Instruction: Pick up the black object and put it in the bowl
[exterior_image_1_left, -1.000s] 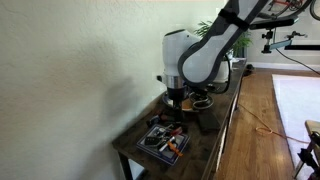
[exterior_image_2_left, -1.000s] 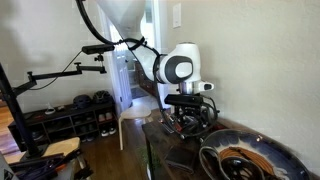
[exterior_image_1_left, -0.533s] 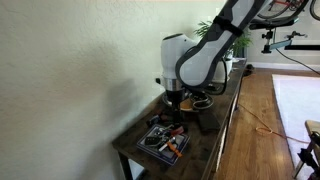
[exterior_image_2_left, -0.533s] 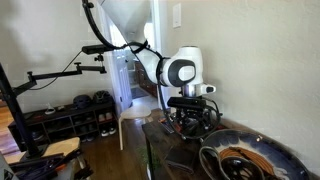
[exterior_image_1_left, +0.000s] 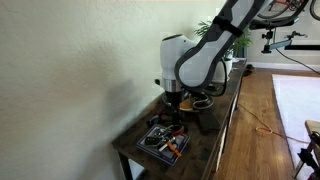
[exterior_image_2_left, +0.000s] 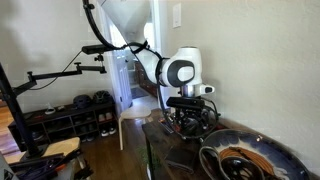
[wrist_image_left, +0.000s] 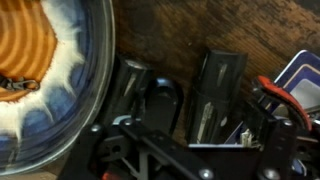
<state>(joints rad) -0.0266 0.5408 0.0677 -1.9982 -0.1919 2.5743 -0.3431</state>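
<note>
Hovering: the gripper (wrist_image_left: 172, 100) hangs low over the table (wrist_image_left: 180, 30), pointing down so it can grasp from above.
jaws: spread wide and gripping nothing, one finger (wrist_image_left: 130, 95) on each side of the gap.
black object (wrist_image_left: 165, 98): a dark rounded shape lying on the table in that gap; whether the pads touch it is unclear.
bowl (wrist_image_left: 85, 50): just outside one jaw, which should make for a short carry.
tray (wrist_image_left: 300, 70): beyond the opposite jaw, clutter to keep clear of.
</note>
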